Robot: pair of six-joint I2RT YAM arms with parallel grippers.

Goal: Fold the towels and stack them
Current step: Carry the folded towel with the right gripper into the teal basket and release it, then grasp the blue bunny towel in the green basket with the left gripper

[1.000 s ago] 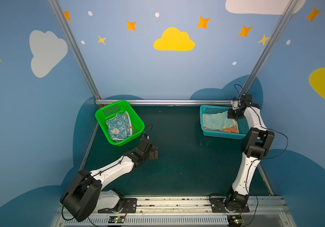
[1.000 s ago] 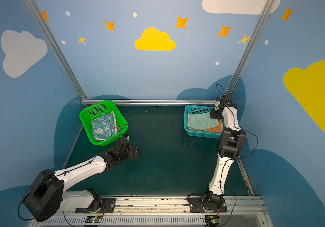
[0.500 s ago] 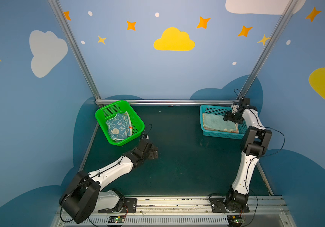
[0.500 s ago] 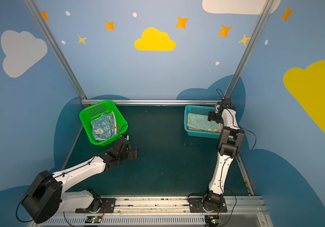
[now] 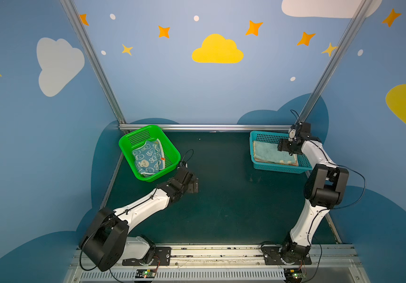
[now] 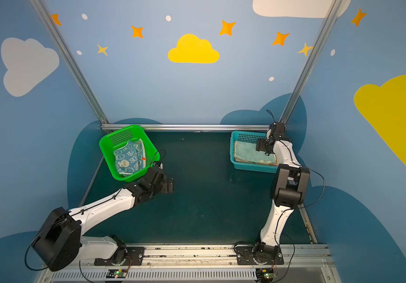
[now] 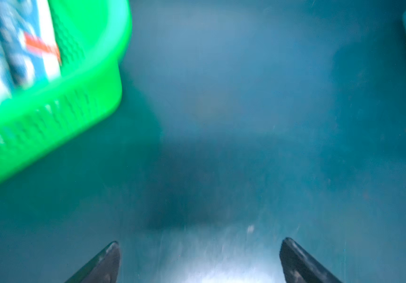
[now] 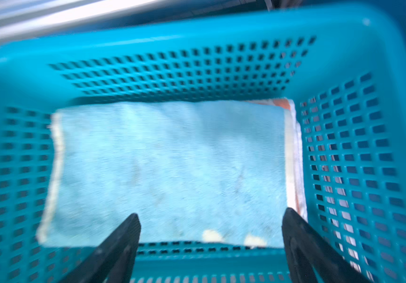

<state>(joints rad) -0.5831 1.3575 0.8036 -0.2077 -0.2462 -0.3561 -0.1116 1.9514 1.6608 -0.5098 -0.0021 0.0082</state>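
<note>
**Right tool** (image 8: pixel 210 213): jaws spread wide, nothing between them. It hangs over the teal basket (image 5: pixel 278 167) at the far right of the worktop (image 5: pixel 221 196), close above the stack inside. Whether the tips touch the cloth cannot be told.

**Teal basket contents:** a pale blue towel (image 5: pixel 269 153) lies folded flat on top, plain side up. An orange towel (image 8: pixel 283 104) shows beneath it only as a thin edge along one side. The stack sits square to the basket walls and covers most of the floor.

**Left tool** (image 7: pixel 200 243): jaws at full spread, empty, low over bare worktop just beside the near corner of the green basket (image 5: pixel 138 137).

**Green basket contents:** a blue rabbit towel (image 5: pixel 148 158), loosely bunched, printed face up, with a small orange tag at one edge. It is not neatly folded. Further cloth beneath it cannot be ruled out.

**Handling assessment:**
- The towels appear light, soft and limp, so they will likely drape and sag from any single hold.
- The terry pile should grip well rather than slip.
- The main risk is a pinch that takes two layers at once, or drags the basket along.
- The best hold is judged to be a free corner or hem of the bunched towel, lifted clear onto open worktop.
- Each tool should then take one corner of the same edge to spread it for folding.
</note>
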